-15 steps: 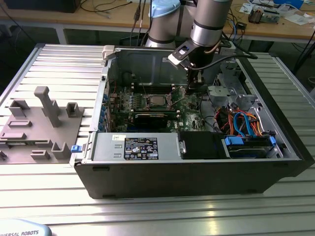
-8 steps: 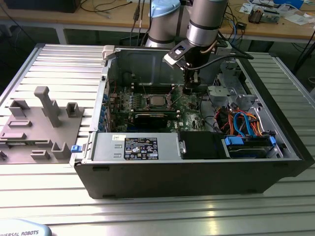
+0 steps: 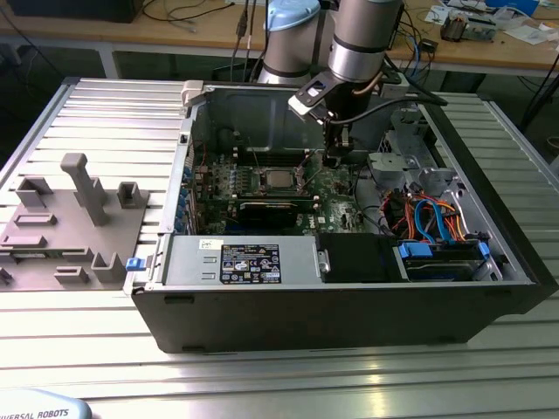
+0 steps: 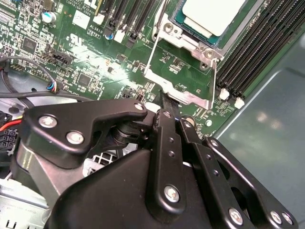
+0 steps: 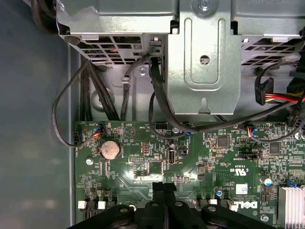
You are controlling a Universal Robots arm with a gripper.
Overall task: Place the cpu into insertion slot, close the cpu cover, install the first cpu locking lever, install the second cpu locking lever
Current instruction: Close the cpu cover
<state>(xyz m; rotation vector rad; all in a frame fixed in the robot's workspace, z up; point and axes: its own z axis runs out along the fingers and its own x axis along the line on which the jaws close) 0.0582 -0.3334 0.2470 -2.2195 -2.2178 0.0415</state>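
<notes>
Cpu [image 4: 212,14]: flat, dull-silver square

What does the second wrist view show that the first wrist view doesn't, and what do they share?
Second wrist view: the cpu in its silvery frame, beside long black memory slots. First wrist view: a round coin battery, black cables and a metal bracket. Both: the green motherboard and the gripper, fingers together.

I work over a ribbed aluminium table [image 3: 79,349]; a grey moulded fixture block [image 3: 70,218] lies at the exterior view's left. Behind stands a wooden workbench [image 3: 175,35] strewn with cables [image 3: 188,13] and papers [image 3: 533,33].
</notes>
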